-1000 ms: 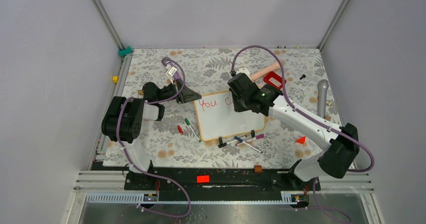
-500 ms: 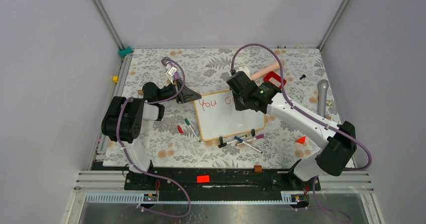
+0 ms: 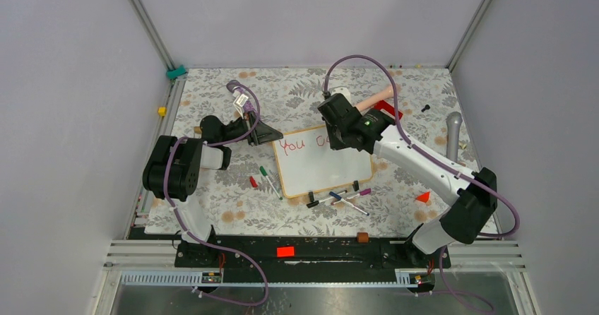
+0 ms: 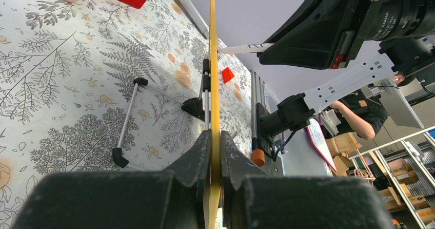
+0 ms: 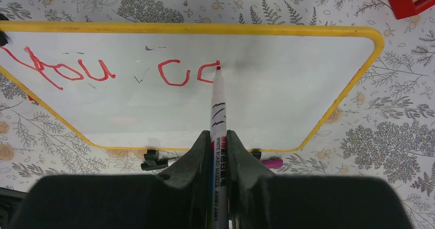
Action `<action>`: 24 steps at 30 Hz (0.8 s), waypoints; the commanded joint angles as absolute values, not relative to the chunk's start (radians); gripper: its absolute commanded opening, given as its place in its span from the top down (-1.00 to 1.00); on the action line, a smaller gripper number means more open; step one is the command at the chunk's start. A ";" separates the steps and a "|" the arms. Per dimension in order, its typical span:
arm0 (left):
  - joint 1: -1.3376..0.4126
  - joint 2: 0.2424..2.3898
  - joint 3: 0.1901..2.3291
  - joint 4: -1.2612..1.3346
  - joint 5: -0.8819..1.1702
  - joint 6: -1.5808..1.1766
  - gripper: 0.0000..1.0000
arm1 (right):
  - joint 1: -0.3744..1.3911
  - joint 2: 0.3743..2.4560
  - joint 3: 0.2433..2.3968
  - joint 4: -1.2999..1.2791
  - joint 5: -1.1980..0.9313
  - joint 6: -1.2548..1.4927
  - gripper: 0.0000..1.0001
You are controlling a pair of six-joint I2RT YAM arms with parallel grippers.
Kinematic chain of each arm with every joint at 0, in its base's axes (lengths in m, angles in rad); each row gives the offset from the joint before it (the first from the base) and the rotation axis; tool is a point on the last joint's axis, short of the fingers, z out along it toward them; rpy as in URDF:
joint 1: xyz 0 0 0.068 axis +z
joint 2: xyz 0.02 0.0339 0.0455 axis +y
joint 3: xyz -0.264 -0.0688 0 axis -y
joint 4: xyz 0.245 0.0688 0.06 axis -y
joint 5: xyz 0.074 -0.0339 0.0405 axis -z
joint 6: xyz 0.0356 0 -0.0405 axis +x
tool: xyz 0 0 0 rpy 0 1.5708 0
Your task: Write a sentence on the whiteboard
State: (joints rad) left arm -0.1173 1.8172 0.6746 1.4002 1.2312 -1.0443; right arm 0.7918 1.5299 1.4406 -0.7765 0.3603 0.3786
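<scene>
Overhead and wrist views. The whiteboard (image 3: 318, 174) is held tilted near the middle of the floral-covered counter (image 3: 212, 216), its frame yellow in the wrist views. The sentence (image 5: 66, 70) runs along the far edge of the whiteboard in red: "You", a "c" and one partly formed letter.

The right end effector (image 5: 219, 136) is pinching a white marker (image 5: 219, 106), whose red tip touches that last letter. The left end effector (image 4: 214, 136) is clamped on the whiteboard's rim at its far-left corner.

Container: a red tray (image 5: 405, 0) just beyond the far-right corner, holding something pale that cannot be identified; a pink cylinder (image 3: 376, 99) lies beside it.

Surroundings: loose markers (image 3: 339, 198) against the near edge by a black clip foot (image 5: 151, 159), a green-capped marker (image 3: 267, 179) and a red cap (image 3: 253, 181) to the left, an orange wedge (image 3: 423, 197) and a grey rod-shaped object (image 3: 453, 135) to the right.
</scene>
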 commanded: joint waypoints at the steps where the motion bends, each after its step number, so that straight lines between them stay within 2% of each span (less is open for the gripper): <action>1: -0.115 1.816 0.690 1.473 1.269 -1.031 0.97 | 0.774 1.536 1.454 -0.736 0.405 0.380 1.00; 14: -0.111 1.812 0.691 1.474 1.270 -1.030 0.96 | 0.775 1.466 1.324 -0.736 0.390 0.443 1.00; 24: -0.112 1.813 0.694 1.474 1.267 -1.030 0.97 | 0.774 1.432 1.387 -0.735 0.386 0.423 1.00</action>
State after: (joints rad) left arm -0.1162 1.8172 0.6746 1.3983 1.2320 -1.0439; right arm 0.7910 1.4742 1.3376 -0.7586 0.3553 0.4248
